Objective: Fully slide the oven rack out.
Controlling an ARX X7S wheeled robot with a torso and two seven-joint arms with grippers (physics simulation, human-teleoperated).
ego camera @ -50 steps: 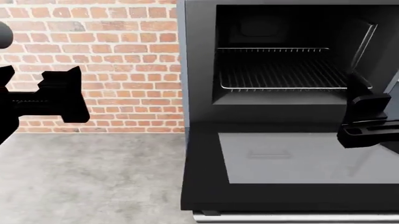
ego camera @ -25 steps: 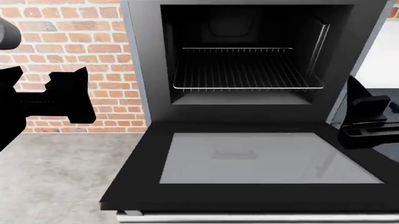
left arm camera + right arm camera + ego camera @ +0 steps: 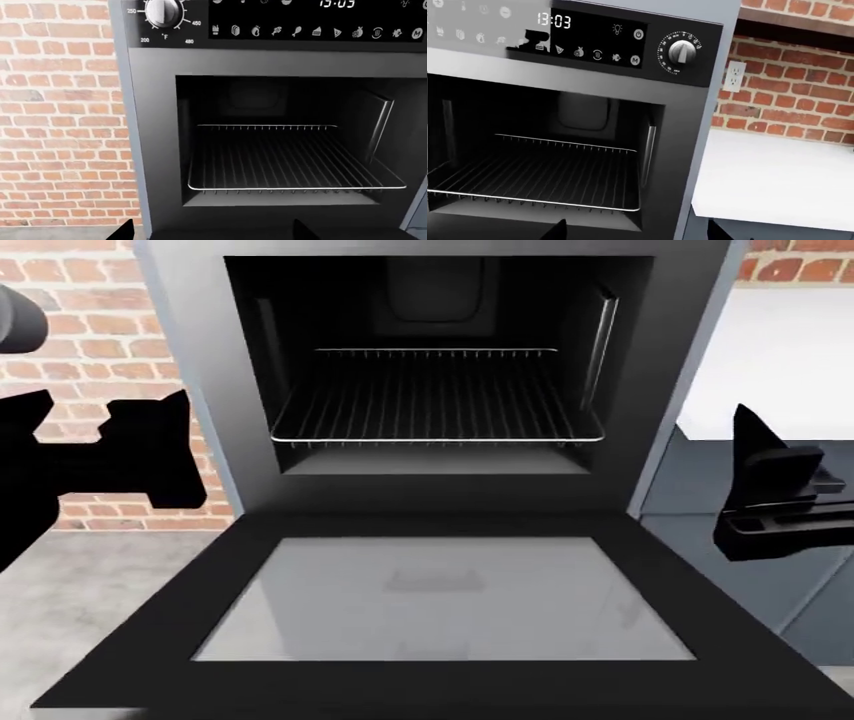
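The oven rack (image 3: 435, 400) is a silver wire grid lying inside the open oven cavity, its front bar just behind the cavity's front edge. It also shows in the left wrist view (image 3: 293, 162) and the right wrist view (image 3: 540, 182). The black glass-windowed door (image 3: 441, 600) lies folded down flat in front. My left gripper (image 3: 180, 450) hangs left of the oven, open and empty, its tips wide apart in the left wrist view (image 3: 215, 235). My right gripper (image 3: 754, 485) hangs right of the oven, open and empty (image 3: 637, 235). Neither touches the rack.
A brick wall (image 3: 94, 340) stands left of the oven. A white counter (image 3: 787, 360) over a dark cabinet (image 3: 747, 560) is at the right. The control panel has knobs (image 3: 163, 12) (image 3: 684, 50). A wall socket (image 3: 734, 76) sits above the counter.
The head view has swung to the right, so the oven now sits centred instead of at the right. The counter has come into view. The rack and both grippers keep their places.
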